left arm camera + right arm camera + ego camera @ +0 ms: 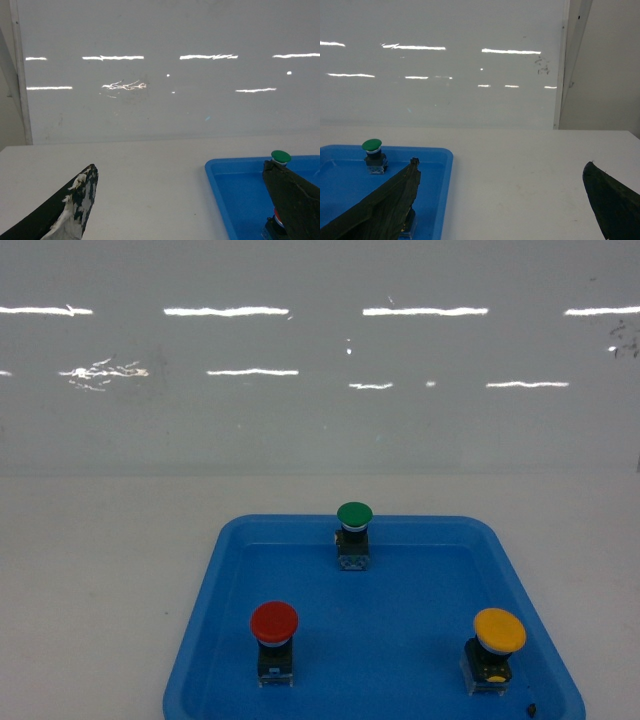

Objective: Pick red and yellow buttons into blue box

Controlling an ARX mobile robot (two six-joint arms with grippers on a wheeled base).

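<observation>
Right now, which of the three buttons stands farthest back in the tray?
The green button, alone at the blue tray's far edge; the red button and yellow button stand nearer.

Left gripper (182, 200) open wide, two dark fingers (75, 205) low in view. White table (150, 175). Blue tray (235, 195) at right. Green button (281, 157) behind right finger.

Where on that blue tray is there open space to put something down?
The widest bare patch on the blue tray is its middle, bordered by the green button at the back, the red button front-left and the yellow button front-right. The white table beside the tray is bare too. It is tightest near each button.
</observation>
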